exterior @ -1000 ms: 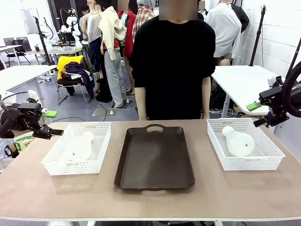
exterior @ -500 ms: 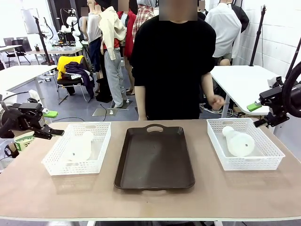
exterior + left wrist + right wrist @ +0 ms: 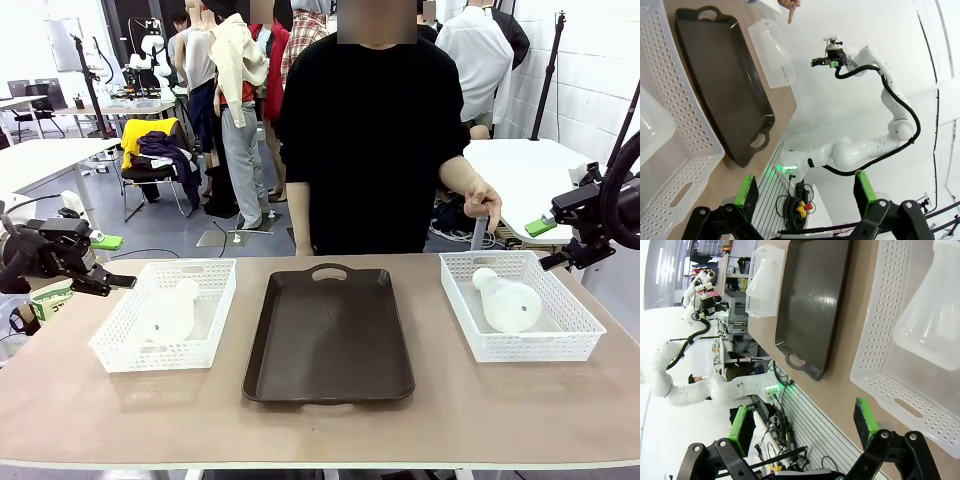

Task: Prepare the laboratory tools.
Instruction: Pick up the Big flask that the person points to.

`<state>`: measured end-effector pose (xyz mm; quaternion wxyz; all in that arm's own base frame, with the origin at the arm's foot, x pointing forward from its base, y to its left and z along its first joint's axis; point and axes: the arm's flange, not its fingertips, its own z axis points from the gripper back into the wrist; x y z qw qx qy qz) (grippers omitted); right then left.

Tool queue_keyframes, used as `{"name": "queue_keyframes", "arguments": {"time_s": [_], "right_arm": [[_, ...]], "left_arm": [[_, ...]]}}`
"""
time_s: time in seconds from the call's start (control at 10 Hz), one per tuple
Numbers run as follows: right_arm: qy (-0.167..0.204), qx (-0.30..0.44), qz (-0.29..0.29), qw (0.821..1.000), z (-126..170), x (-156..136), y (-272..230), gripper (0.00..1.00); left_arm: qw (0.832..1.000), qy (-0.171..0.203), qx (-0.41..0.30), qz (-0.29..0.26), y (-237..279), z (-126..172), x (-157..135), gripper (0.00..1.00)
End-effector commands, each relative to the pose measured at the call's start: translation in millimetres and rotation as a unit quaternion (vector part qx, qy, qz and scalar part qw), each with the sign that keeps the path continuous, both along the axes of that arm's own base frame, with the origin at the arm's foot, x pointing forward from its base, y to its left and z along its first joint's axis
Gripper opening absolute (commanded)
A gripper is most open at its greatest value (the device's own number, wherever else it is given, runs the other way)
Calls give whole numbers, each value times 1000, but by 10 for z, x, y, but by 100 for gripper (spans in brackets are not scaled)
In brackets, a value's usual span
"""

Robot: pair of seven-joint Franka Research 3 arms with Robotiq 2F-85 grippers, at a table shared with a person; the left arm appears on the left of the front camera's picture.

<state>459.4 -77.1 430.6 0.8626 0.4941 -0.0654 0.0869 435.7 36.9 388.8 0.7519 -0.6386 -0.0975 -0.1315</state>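
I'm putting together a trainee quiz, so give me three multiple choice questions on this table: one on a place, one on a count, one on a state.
1. Where is the dark tray? A between left basket and right basket; B inside a basket; C on the floor.
2. How many flasks? A one; B two; C four.
3. The right flask is: A upright; B lying on its side; C gripped.
1 A, a basket on each side; 2 B, one per basket; 3 B, its neck points sideways.
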Motion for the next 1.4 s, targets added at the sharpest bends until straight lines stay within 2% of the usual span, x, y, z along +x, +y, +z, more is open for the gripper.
{"name": "queue_keyframes", "arguments": {"time_s": [0.0, 1.2, 1.3], "right_arm": [[-1, -1, 0, 1000, 9, 1, 12, 100], [0, 0, 0, 1000, 0, 0, 0, 100], [-2, -49, -5, 999, 178, -37, 16, 100]], "left_arm": [[1000, 0, 0, 2, 18, 2, -2, 100], [1000, 0, 0, 2, 18, 2, -2, 100], [1000, 0, 0, 2, 18, 2, -2, 100]]}}
